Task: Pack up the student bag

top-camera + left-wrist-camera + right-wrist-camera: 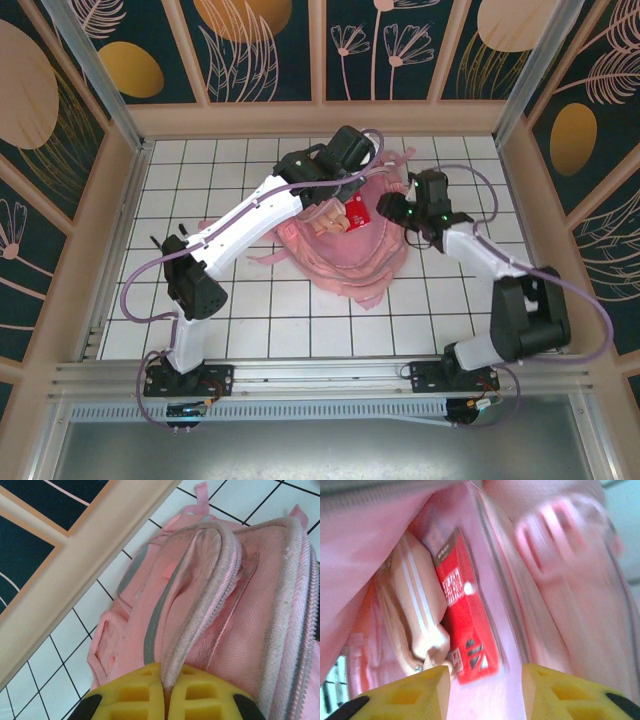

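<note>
The pink student bag (350, 255) lies mid-table with its main pocket pulled open. My left gripper (166, 692) is shut on the bag's fuzzy zip edge (200, 610) and holds it up; from above it sits at the bag's far side (340, 165). My right gripper (486, 692) stands open at the pocket's mouth, above the bag's right side (410, 215). A red box (462, 625) lies inside, free of the fingers, beside a peach cloth pouch (415, 605). The red box (356, 212) also peeks out in the top view.
A wooden wall (75, 555) runs close behind the bag on the left arm's side. Pink straps (270, 258) trail onto the white tiled table (280, 310) left of the bag.
</note>
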{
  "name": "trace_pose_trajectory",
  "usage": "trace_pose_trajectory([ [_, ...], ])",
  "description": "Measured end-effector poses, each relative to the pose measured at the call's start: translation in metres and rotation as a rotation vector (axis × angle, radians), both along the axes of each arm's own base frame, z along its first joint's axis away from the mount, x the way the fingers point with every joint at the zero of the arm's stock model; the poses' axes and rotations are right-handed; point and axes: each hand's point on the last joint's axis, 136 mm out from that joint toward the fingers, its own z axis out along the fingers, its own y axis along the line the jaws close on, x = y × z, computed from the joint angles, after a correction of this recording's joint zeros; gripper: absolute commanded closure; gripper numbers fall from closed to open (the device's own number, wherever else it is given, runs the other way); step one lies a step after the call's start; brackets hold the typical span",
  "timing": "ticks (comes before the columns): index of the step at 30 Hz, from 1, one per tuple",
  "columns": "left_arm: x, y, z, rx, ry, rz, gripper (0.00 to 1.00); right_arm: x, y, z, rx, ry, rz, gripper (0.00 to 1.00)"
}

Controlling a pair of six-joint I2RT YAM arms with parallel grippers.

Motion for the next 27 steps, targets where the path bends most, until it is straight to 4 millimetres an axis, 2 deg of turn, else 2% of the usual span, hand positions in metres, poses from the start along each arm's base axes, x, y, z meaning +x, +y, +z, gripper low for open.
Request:
trace_pose_trajectory([
  [3, 0.000, 0.000, 0.000, -0.003, 0.001, 0.002, 1.00, -0.032, 0.005, -0.016, 0.081, 0.083, -0.060, 0.62],
  [5, 0.000, 0.000, 0.000, -0.004, 0.003, 0.000, 1.00, -0.048, 0.016, -0.028, 0.112, 0.142, -0.076, 0.61],
  [9, 0.000, -0.001, 0.000, -0.006, 0.004, 0.001, 1.00, -0.059, 0.040, -0.030, 0.145, 0.173, -0.084, 0.66],
  [12, 0.000, -0.001, 0.000, -0.007, 0.004, 0.001, 1.00, -0.050, 0.044, -0.039, 0.168, 0.185, -0.136, 0.68],
  [17, -0.001, -0.002, -0.001, -0.011, 0.008, -0.005, 1.00, -0.035, 0.052, -0.078, 0.167, 0.236, -0.199, 0.68],
  [19, -0.001, -0.002, -0.001, -0.012, 0.010, -0.007, 1.00, -0.026, 0.055, -0.086, 0.162, 0.232, -0.210, 0.75],
  [25, -0.003, -0.005, -0.009, -0.020, 0.030, -0.016, 1.00, 0.004, 0.057, -0.085, 0.182, 0.168, -0.237, 0.98],
  [27, -0.003, -0.007, -0.014, -0.020, 0.037, -0.021, 1.00, 0.015, 0.054, -0.078, 0.197, 0.145, -0.251, 1.00],
])
